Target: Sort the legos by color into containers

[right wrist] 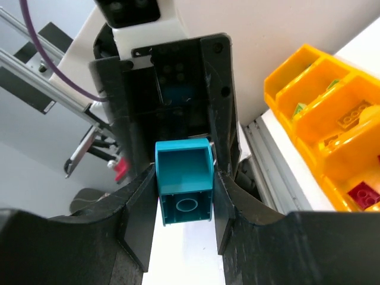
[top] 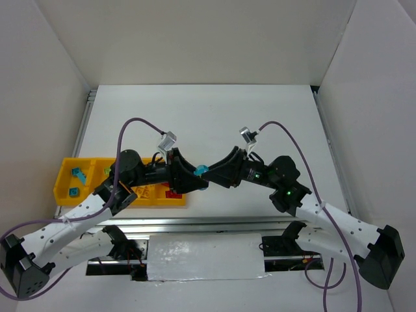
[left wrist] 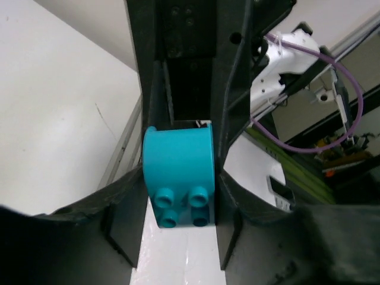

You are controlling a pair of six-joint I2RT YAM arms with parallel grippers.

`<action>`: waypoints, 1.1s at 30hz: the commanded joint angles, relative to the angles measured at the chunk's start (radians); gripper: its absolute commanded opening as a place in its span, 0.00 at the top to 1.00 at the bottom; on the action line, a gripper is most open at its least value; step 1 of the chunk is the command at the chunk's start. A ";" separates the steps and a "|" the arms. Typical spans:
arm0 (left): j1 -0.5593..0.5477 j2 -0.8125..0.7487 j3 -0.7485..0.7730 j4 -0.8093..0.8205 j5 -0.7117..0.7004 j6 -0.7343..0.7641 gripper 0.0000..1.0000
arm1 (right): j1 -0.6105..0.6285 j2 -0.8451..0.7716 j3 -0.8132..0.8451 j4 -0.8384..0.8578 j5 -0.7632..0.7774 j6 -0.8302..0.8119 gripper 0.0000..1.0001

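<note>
A teal lego point(top: 201, 170) hangs above the table between my two grippers, which meet tip to tip. My left gripper point(top: 195, 179) comes from the left and my right gripper point(top: 212, 174) from the right. In the left wrist view the brick point(left wrist: 178, 160) shows its studs, and my left gripper point(left wrist: 180, 199) has both fingers against its sides. In the right wrist view the brick point(right wrist: 184, 178) shows its hollow underside, held between the fingers of my right gripper point(right wrist: 185, 205). The yellow tray point(top: 60, 190) lies at the left, with teal legos point(top: 78, 173) in its leftmost compartment.
The tray also shows in the right wrist view point(right wrist: 279, 80), with a green lego point(right wrist: 300, 108), a yellow lego point(right wrist: 356, 113) and a red lego point(right wrist: 363, 195) in separate compartments. White walls enclose the table. A metal rail point(top: 208, 225) runs along the near edge.
</note>
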 commanded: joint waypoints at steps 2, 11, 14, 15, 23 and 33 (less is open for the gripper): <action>-0.007 -0.025 0.039 0.044 0.004 0.034 0.55 | 0.008 -0.003 0.039 0.024 0.073 -0.044 1.00; -0.006 -0.081 0.103 -0.181 -0.172 0.136 1.00 | 0.002 -0.026 0.047 -0.066 0.142 -0.089 0.00; 0.019 -0.095 0.168 -0.339 -0.280 0.188 1.00 | -0.032 -0.072 0.044 -0.159 0.197 -0.129 0.00; 0.045 -0.097 0.198 -0.388 -0.306 0.198 1.00 | -0.043 -0.100 0.044 -0.210 0.235 -0.141 0.00; 0.570 0.122 0.409 -1.054 -0.804 0.113 1.00 | -0.106 -0.241 0.032 -0.438 0.394 -0.221 0.00; 1.247 0.311 0.346 -1.120 -1.102 0.015 1.00 | -0.112 -0.272 0.022 -0.525 0.363 -0.281 0.00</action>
